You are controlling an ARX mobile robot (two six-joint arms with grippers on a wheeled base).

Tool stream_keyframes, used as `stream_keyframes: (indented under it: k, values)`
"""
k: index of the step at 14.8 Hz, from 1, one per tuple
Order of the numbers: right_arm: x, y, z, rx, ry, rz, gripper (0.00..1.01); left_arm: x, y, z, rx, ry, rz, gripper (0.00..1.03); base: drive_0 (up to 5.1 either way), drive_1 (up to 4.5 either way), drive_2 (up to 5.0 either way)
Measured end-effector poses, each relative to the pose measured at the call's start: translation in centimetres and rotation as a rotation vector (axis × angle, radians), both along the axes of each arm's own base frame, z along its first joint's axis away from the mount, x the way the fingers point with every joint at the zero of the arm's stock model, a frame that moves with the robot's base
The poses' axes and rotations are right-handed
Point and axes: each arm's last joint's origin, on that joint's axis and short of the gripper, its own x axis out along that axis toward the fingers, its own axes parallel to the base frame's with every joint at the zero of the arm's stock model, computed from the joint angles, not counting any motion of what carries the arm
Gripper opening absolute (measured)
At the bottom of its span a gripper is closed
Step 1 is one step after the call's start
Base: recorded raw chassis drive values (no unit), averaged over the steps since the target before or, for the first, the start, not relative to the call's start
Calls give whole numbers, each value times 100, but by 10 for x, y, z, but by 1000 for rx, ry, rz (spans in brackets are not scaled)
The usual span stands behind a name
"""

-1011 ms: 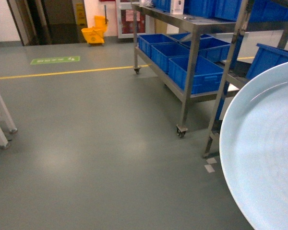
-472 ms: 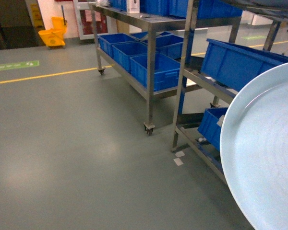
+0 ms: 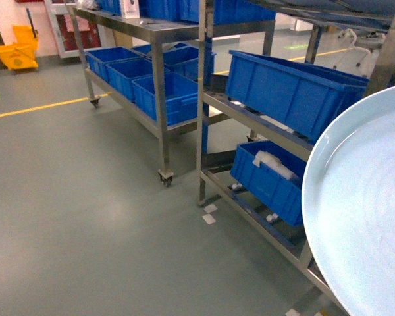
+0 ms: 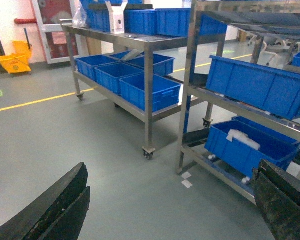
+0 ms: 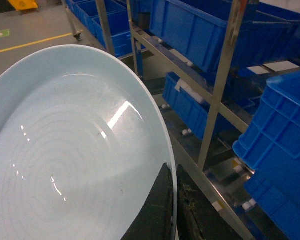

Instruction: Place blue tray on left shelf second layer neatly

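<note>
The pale blue tray (image 3: 362, 217) fills the right edge of the head view, tilted up on its rim. In the right wrist view the blue tray (image 5: 75, 150) is pinched at its rim by my right gripper (image 5: 171, 167), one finger on each face. My left gripper (image 4: 172, 165) is open over bare floor, holding nothing. A stainless-steel shelf rack (image 3: 203, 99) stands just beyond the tray. Its second layer (image 3: 250, 118) carries a large deep-blue crate (image 3: 289, 92). The same rack's upright post (image 5: 222, 75) shows to the right of the tray.
A second, wheeled steel rack (image 3: 159, 79) with several blue crates (image 3: 164, 95) stands further back on the left. A lower crate (image 3: 266, 181) holds white material. White tape marks (image 3: 209, 214) lie by the near post. A yellow mop bucket (image 3: 16, 56) and yellow floor line (image 3: 33, 107) lie far left.
The head view has swung to the right: both racks slid leftward in view and look nearer. The tray keeps the same place at the right edge.
</note>
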Motion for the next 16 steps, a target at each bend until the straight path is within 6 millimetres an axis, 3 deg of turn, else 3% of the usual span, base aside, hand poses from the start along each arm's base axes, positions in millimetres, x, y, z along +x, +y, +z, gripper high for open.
stream_keyframes:
  k: [16]
  values:
    - [0, 0, 0, 0, 0, 0, 2, 0, 0, 0, 0, 0, 0, 98, -154, -154, -154]
